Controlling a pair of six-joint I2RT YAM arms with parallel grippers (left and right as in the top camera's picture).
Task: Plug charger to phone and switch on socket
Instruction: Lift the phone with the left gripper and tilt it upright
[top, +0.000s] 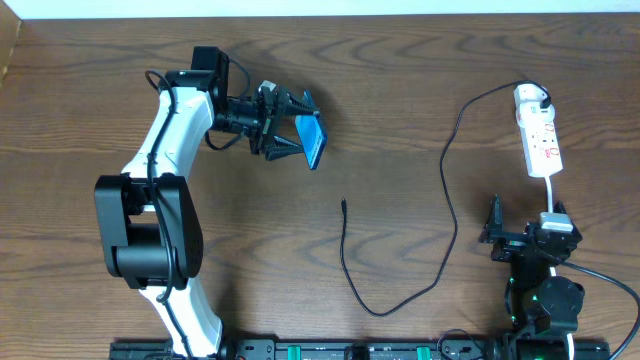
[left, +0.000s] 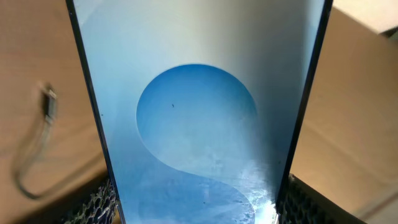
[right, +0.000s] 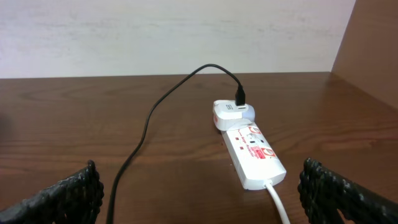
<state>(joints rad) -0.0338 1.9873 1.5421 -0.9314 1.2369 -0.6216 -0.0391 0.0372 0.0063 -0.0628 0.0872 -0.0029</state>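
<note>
My left gripper (top: 285, 128) is shut on the phone (top: 313, 140) and holds it off the table, tilted. In the left wrist view the blue screen (left: 199, 112) fills the frame between my fingers (left: 200, 208). The charger's black cable lies on the table with its connector tip (top: 343, 207) free, below the phone. The tip also shows blurred in the left wrist view (left: 50, 102). The cable runs to a white plug (top: 530, 97) in the socket (top: 540, 140). My right gripper (top: 524, 228) is open and empty, just short of the socket (right: 255, 155), facing it.
The socket's white cord (right: 277, 202) runs back between my right fingers. The charger cable (right: 146, 130) curves across the table left of the socket. A pale wall stands behind the table's far edge.
</note>
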